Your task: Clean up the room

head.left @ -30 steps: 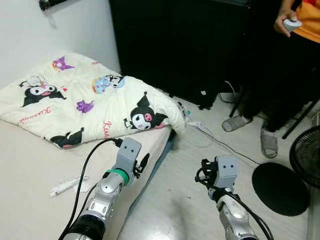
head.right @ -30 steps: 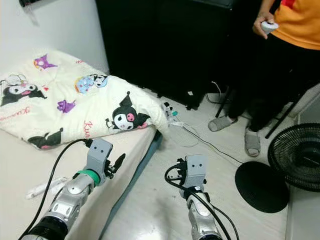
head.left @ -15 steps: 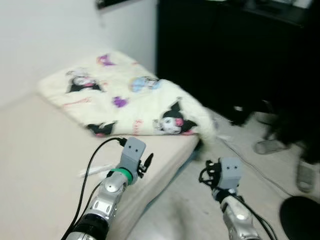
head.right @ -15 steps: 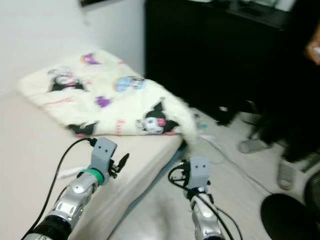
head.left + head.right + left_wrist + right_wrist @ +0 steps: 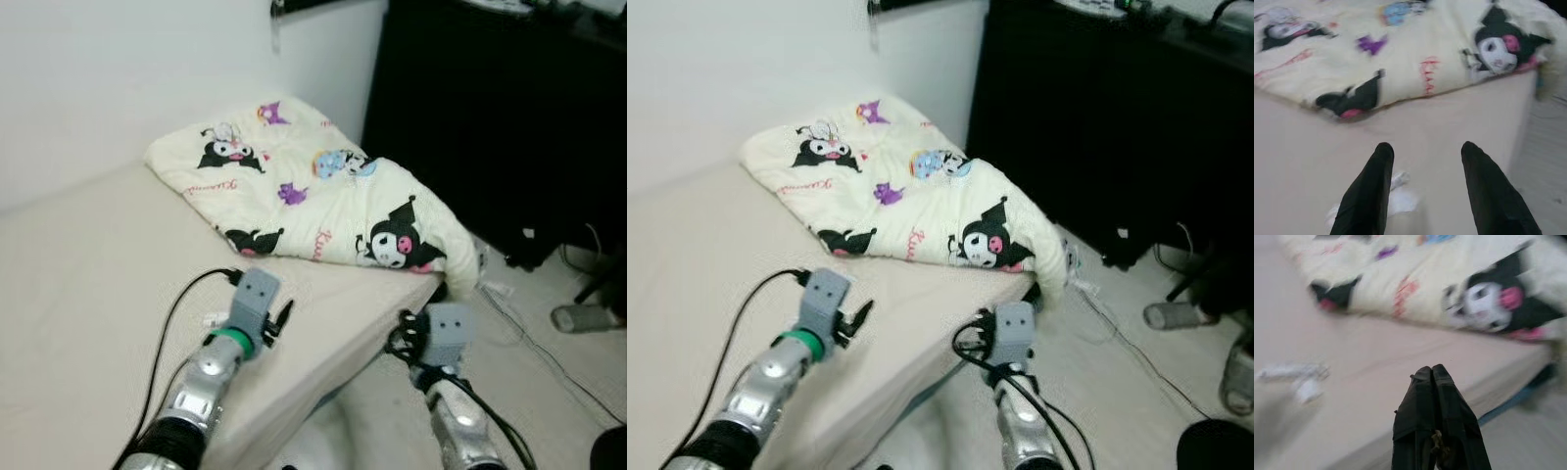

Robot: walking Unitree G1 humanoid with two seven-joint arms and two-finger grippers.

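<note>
While the head cameras looked down from the left eye view, the bed [image 5: 88,294] had a plain beige sheet, and a cream blanket [image 5: 313,201] printed with black-and-pink cartoon characters lay bunched at its far corner, drooping over the edge next to a black cabinet [image 5: 490,117]. The left hand [image 5: 279,321] hovered over the mattress near the bed's edge. A small crumpled white wrapper [image 5: 213,319] lay on the sheet just beside that hand, on its left. The right hand [image 5: 404,338] hung off the bed side, above the pale floor [image 5: 549,372], where thin cables [image 5: 534,338] trailed.

In the right eye view it was the same layout, plus a grey slipper [image 5: 1171,315] on the floor by the cabinet.

From the left wrist view, the two black fingers [image 5: 1369,191] were spread well apart, and the white wrapper sat on the sheet right between and under them, partly hidden by one finger; touching or not, couldn't tell. The blanket lay farther ahead.

The right wrist view was blurry, with the fingers [image 5: 1437,421] pressed together holding nothing, the bed edge ahead and the wrapper [image 5: 1295,379] well off to one side.
</note>
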